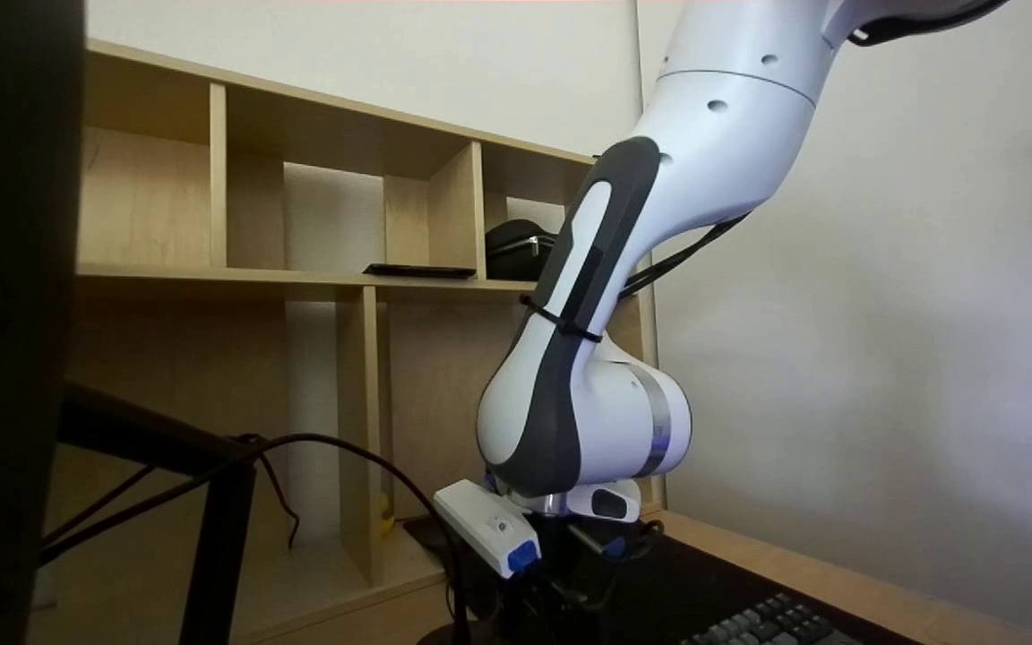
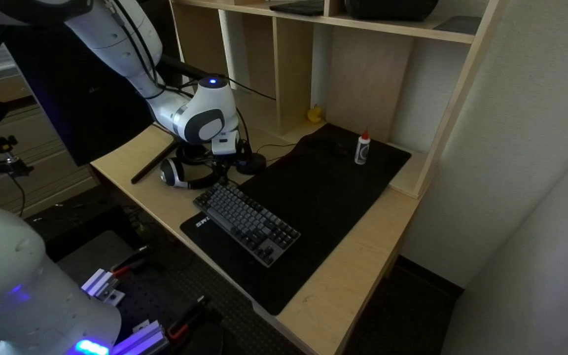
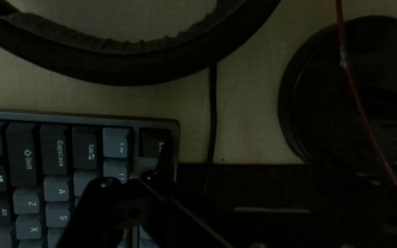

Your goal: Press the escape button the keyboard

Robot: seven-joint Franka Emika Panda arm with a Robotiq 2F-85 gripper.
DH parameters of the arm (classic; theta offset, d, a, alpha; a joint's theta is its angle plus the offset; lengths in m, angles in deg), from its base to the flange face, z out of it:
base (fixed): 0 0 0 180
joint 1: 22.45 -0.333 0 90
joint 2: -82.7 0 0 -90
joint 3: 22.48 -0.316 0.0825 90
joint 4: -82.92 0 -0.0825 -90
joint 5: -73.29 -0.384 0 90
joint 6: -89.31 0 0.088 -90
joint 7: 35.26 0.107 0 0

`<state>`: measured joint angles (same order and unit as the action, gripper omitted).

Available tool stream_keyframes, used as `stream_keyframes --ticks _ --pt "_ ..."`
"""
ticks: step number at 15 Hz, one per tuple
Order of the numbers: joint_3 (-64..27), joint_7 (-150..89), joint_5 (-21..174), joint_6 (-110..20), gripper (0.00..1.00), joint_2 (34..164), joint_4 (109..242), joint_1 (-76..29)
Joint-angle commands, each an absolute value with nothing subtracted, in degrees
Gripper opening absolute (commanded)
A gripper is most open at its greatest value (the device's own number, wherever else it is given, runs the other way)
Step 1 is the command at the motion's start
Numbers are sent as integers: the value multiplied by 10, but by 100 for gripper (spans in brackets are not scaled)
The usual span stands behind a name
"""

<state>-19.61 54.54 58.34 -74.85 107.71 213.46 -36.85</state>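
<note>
Low down and close in, an exterior view looks roughly level past the white, dark-trimmed robot arm (image 1: 650,215) at the pale wooden shelf unit (image 1: 359,430). From up high, farther back, an exterior view slants down over the black rectangular mat (image 2: 333,197) toward the same shelf unit. Both exterior views share the arm, mat and grey-and-black, square-keyed keyboard (image 2: 249,222); the wrist view peers almost straight down, very near, at the keyboard's corner.

My pincer (image 3: 243,156): black. Keyboard (image 2: 247,222): black and grey, pale legends. Mat (image 2: 323,197): black, white lettering. Bottle (image 2: 362,150): white, red tip. Toy duck (image 2: 315,114): yellow. My arm (image 1: 722,152): white, dark-grey panels. Tabletop (image 2: 365,246): pale tan.
</note>
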Motion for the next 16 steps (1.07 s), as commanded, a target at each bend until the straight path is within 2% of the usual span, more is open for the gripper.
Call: stream_keyframes --ticks 1,7,9,10,13,16 --pt "-196 560 594 -753 100 1099 2133 -376" --pt "-190 567 596 -759 100 1097 2135 -379" --pt "-217 538 574 -750 100 1055 2158 -352" --pt "-267 479 536 -734 100 1014 2179 -302" --pt "-333 368 442 -699 100 930 2222 -236" --pt "-323 278 350 -636 100 860 2246 -221"
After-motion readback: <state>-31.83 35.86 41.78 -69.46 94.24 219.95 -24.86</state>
